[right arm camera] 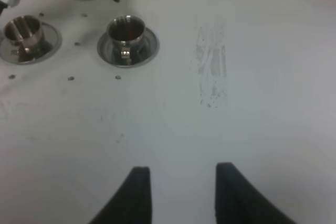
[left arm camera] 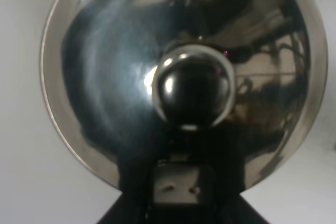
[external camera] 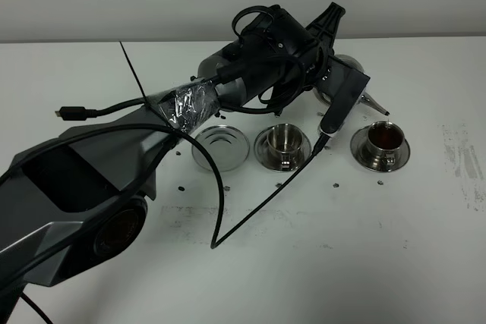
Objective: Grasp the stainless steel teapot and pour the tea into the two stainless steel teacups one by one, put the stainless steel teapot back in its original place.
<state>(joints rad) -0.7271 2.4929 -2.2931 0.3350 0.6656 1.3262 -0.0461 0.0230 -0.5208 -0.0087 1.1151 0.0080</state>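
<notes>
We see a white desk (external camera: 342,248). The left claw (external camera: 319,55) is clamped on the stainless steel teapot (left arm camera: 105,87), which is held tilted in the air with its spout (external camera: 372,102) just above the tea-filled teacup (external camera: 380,142). We see the empty teacup (external camera: 281,144) between that one and the bare saucer (external camera: 220,148). The right claw (right arm camera: 181,195) has its fingers apart, well apart from the cups.

From the left wrist, the stainless steel teapot (left arm camera: 105,87) overfills the picture (its lid rim is cut by the edge), and the dark part next to the knob (left arm camera: 191,90) is too blurred to make out. In the high view the left arm (external camera: 250,73) hides most of the teapot, leaving its spout (external camera: 376,104). The right wrist view crops the teapot's body.
</notes>
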